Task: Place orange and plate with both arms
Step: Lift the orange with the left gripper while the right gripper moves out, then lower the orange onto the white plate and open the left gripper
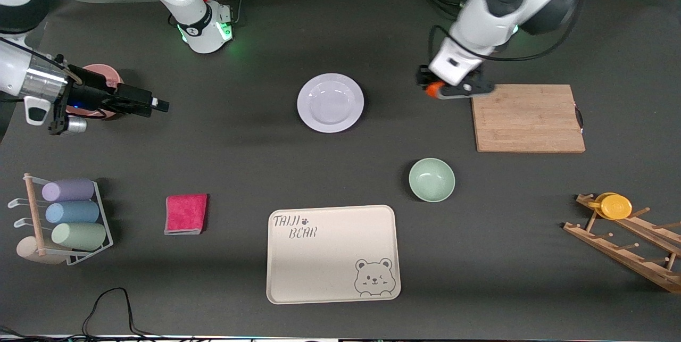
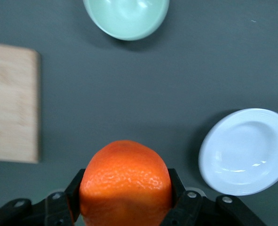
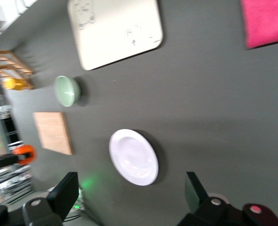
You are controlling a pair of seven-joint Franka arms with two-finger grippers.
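Observation:
The orange point(image 1: 434, 89) is held in my left gripper point(image 1: 442, 90), which is shut on it, up over the table beside the cutting board's corner toward the plate. In the left wrist view the orange point(image 2: 125, 181) fills the space between the fingers point(image 2: 180, 188). The white plate point(image 1: 330, 102) lies on the table's middle, bare; it also shows in the left wrist view point(image 2: 246, 151) and the right wrist view point(image 3: 133, 157). My right gripper point(image 1: 159, 103) is open and empty, held tilted steeply down over the table at the right arm's end, pointing toward the plate.
A wooden cutting board point(image 1: 528, 117) lies at the left arm's end. A pale green bowl point(image 1: 431, 180) and a cream bear tray point(image 1: 332, 253) lie nearer the front camera. There is also a pink cloth point(image 1: 185, 214), a cup rack point(image 1: 66, 219), a wooden rack with a yellow cup point(image 1: 616, 206) and a pink bowl point(image 1: 102, 73).

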